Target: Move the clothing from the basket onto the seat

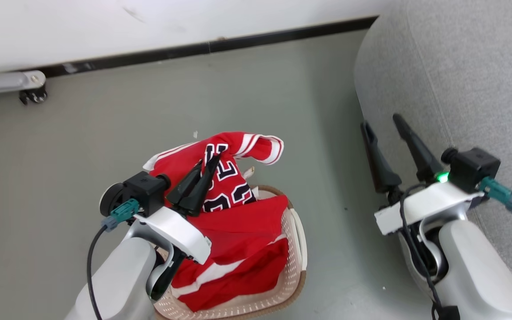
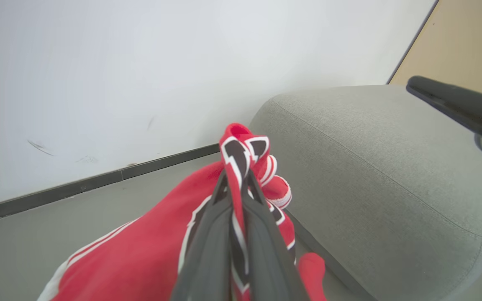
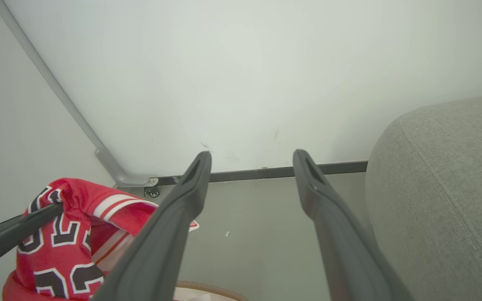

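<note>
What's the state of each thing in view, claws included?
left claw, shut on jersey
right claw, open, empty
jersey, pinched and lifted, lower part at the basket
shorts, lying in basket
basket, upright, holding shorts
sofa, no clothing on visible part

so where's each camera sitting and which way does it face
head: on the head, looking down at basket, jersey and floor; both forearms and jaws show.
left wrist: along shut left jaws pinching the jersey, toward wall and sofa.
right wrist: along open right jaws toward wall and floor.
shared: both wrist views catch jersey and sofa.
</note>
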You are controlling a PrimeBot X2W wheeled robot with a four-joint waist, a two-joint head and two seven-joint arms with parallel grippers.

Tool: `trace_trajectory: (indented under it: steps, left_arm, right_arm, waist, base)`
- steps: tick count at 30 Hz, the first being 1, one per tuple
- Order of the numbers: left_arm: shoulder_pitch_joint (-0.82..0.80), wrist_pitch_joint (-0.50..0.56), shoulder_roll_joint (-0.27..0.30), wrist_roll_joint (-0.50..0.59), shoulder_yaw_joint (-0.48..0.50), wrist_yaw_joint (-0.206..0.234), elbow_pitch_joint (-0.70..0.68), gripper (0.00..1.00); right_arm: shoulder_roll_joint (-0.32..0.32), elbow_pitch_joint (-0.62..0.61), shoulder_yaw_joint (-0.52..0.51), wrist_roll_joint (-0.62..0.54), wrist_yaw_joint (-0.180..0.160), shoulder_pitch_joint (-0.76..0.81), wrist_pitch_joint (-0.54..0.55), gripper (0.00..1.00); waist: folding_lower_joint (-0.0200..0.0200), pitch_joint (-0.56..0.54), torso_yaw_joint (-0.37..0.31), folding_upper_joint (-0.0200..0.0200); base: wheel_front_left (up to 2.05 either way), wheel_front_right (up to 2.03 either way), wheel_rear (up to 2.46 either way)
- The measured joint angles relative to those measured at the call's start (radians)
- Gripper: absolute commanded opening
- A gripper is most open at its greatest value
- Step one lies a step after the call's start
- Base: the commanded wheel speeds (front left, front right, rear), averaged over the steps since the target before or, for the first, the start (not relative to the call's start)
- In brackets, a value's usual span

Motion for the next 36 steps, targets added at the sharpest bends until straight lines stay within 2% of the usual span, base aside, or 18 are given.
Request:
trace_trajectory:
  steps: [11,23,28,36]
  left_arm:
    - [0.022,0.000,-0.001,0.000,0.058,0.000,-0.041,0.00]
    - [0.051,0.000,-0.005,0.000,0.064,0.000,-0.054,0.00]
    - [0.052,0.000,-0.007,0.000,0.063,0.000,-0.052,0.00]
    - [0.054,0.000,-0.010,0.000,0.055,0.000,-0.046,0.00]
  right_arm:
    - [-0.011,0.011,0.012,0.001,0.000,0.055,0.000,1.00]
    - [-0.029,0.021,0.050,0.021,0.000,0.114,0.000,1.00]
    - [-0.042,0.027,0.086,0.029,0.000,0.143,0.000,1.00]
    - [-0.058,0.029,0.222,0.059,0.000,0.157,0.000,1.00]
  waist:
    - [0.0000,-0.095,0.025,0.0000]
    - [0.0000,-0.186,0.047,0.0000]
    - [0.0000,-0.219,0.054,0.0000]
    - [0.0000,-0.262,0.063,0.0000]
  base:
    - [0.00,0.00,0.00]
    - [0.00,0.00,0.00]
    - [0.00,0.00,0.00]
    - [0.00,0.00,0.00]
